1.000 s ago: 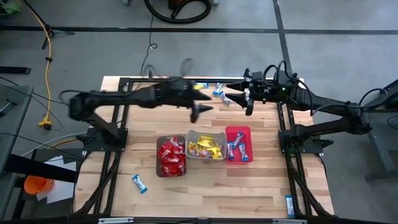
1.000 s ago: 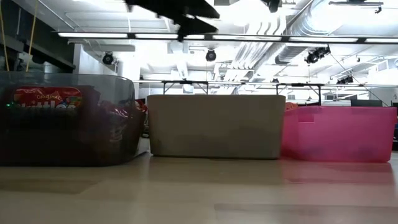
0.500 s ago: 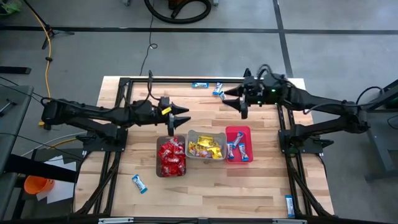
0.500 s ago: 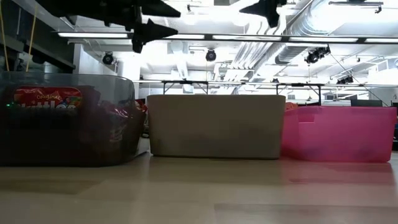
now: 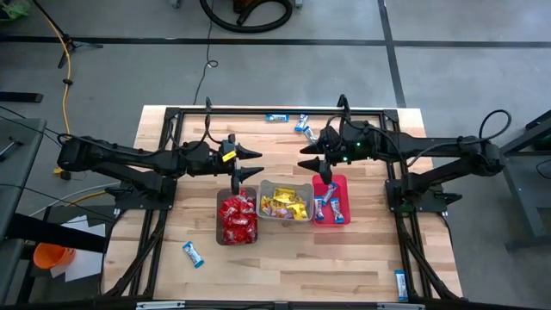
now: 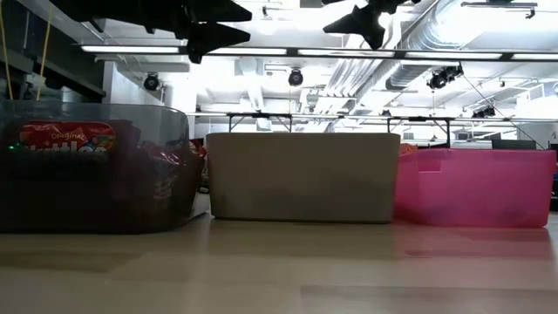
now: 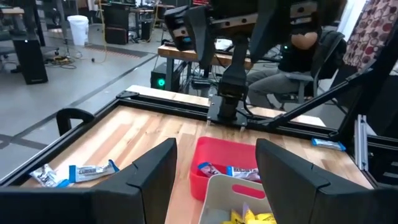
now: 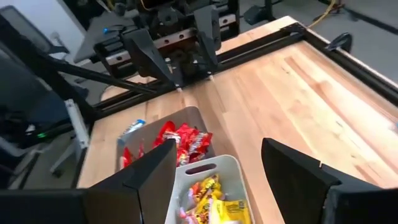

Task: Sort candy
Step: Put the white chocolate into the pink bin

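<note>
Three bins stand in a row mid-table. The brown bin (image 5: 237, 217) holds red packets (image 8: 180, 138), the grey bin (image 5: 285, 201) holds yellow packets (image 8: 214, 202), and the pink bin (image 5: 330, 200) holds blue-and-white bars (image 7: 239, 172). Loose blue-and-white bars lie flat on the wood at the far edge (image 5: 276, 117) (image 5: 303, 126), at the near left (image 5: 193, 254) and at the near right corner (image 5: 401, 284). My left gripper (image 5: 252, 164) hovers open and empty above the brown bin's far side. My right gripper (image 5: 308, 160) hovers open and empty above the gap between the grey and pink bins.
A black metal frame (image 5: 172, 112) runs round the table's edges, and the arm bases stand at the left and right sides. The two grippers face each other a short way apart over the bins. Bare wood (image 5: 293, 267) lies on the near side of the bins.
My left gripper swung from mid-table toward the left and a little toward the near edge, then held still above the brown bin. My right gripper moved from near the far-edge bars toward the near edge and the left, ending over the grey and pink bins.
</note>
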### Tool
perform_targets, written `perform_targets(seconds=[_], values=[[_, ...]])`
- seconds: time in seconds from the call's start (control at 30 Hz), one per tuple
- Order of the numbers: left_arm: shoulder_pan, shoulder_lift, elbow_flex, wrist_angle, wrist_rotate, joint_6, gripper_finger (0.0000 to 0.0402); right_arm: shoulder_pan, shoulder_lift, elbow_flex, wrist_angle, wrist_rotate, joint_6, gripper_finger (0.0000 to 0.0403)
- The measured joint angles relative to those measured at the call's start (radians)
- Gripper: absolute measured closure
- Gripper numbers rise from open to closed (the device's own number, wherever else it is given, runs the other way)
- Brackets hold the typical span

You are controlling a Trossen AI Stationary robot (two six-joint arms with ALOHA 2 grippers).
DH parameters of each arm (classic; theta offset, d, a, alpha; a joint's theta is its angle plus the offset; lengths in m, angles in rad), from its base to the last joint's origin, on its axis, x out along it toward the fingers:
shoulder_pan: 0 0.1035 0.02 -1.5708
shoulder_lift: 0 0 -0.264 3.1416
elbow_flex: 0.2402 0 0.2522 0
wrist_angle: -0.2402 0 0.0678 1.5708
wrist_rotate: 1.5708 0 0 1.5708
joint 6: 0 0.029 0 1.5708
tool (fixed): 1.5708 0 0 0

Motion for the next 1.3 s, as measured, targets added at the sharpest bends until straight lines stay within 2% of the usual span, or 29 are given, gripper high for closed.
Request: perform_targets(seconds=[0.27, 0.47, 0.57, 0.73, 0.83, 0.93, 1.03, 1.13, 1.3], values=[[0.001, 0.000, 0.000, 0.000, -0.002, 0.019, 0.0198, 0.007, -0.001, 0.000, -0.036, 0.025, 0.006, 0.0171], [0.001, 0.000, 0.000, 0.000, -0.001, -0.012, 0.0198, 0.007, -0.001, 0.000, -0.064, 0.023, 0.115, 0.0171], [0.001, 0.000, 0.000, -0.001, -0.001, -0.051, 0.0198, 0.007, -0.001, 0.000, -0.126, -0.025, 0.131, 0.0171], [-0.001, 0.000, 0.000, -0.012, -0.048, -0.061, 0.0198, 0.044, -0.001, 0.000, -0.316, -0.180, 0.144, 0.0171], [-0.001, 0.000, 0.000, -0.011, -0.093, -0.083, 0.0198, 0.120, -0.001, 0.000, -0.456, -0.250, 0.188, 0.0171], [-0.001, 0.000, 0.000, 0.002, -0.100, -0.129, 0.0198, 0.233, -0.001, 0.000, -0.595, -0.256, 0.259, 0.0171], [-0.001, 0.000, 0.001, 0.026, -0.100, -0.241, 0.0198, 0.366, -0.001, 0.000, -0.686, -0.243, 0.338, 0.0171], [-0.001, 0.000, 0.001, 0.035, -0.090, -0.318, 0.0198, 0.509, -0.001, 0.000, -0.722, -0.215, 0.499, 0.0171], [-0.001, 0.000, 0.001, 0.035, -0.087, -0.317, 0.0198, 0.723, 0.017, 0.000, -0.732, -0.109, 0.874, 0.0171]])
